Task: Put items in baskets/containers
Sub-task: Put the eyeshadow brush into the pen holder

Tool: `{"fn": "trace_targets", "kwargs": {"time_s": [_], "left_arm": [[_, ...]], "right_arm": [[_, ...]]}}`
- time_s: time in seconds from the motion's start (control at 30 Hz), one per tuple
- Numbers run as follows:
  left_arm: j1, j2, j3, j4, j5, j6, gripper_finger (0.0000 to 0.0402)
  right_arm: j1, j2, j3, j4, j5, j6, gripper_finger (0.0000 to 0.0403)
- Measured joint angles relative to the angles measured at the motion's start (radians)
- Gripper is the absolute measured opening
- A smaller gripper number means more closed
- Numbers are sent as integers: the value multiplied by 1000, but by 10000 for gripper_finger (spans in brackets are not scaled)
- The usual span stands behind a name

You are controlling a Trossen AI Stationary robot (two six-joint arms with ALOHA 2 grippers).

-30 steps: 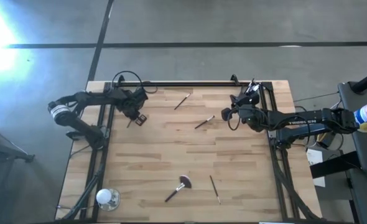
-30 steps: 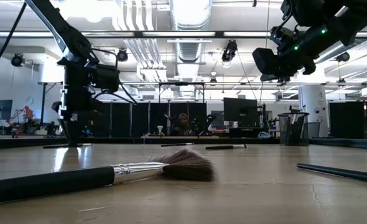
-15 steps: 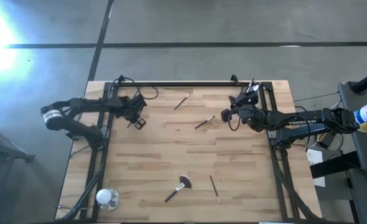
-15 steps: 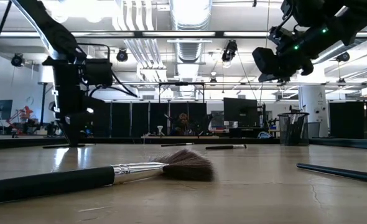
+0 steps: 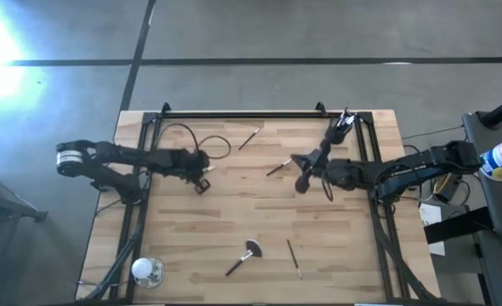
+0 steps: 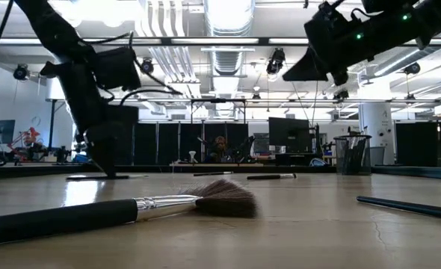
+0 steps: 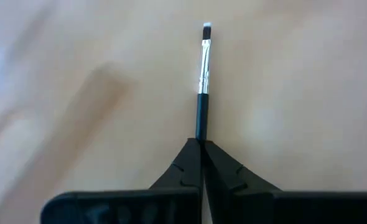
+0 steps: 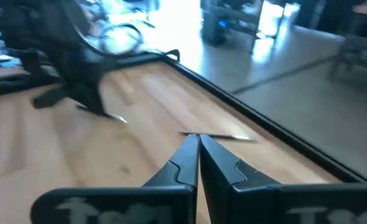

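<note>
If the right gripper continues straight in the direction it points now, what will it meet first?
Probably the thin brush lying on the table just beyond the right gripper, whose fingers are shut. Depth is unclear; farther on stands the left arm.

bench (image 5: 234,212) | two brushes (image 5: 250,138) (image 5: 278,167) at 12 o'clock | fan brush (image 5: 242,257) at 6, slim brush (image 5: 293,257) just right of it | glass object (image 5: 146,270) at 8 corner | cup (image 5: 343,127) at 2 edge
</note>
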Motion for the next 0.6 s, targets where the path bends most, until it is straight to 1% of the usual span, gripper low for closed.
{"fn": "trace_targets", "kwargs": {"time_s": [0.07,0.17,0.27,0.4,0.6], "left_arm": [[-43,-24,-4,64,26,-9,1],[-108,-55,-11,141,34,-25,1],[-157,-73,-18,172,46,-35,0],[-214,-76,-17,225,29,-45,0],[-275,-68,-16,298,18,-45,0]], "right_arm": [[33,46,0,73,-1,-8,11],[62,117,1,165,1,-8,11],[72,188,9,224,-3,-7,12],[72,278,35,258,-55,-6,24],[72,418,111,259,-144,-12,62]]}}
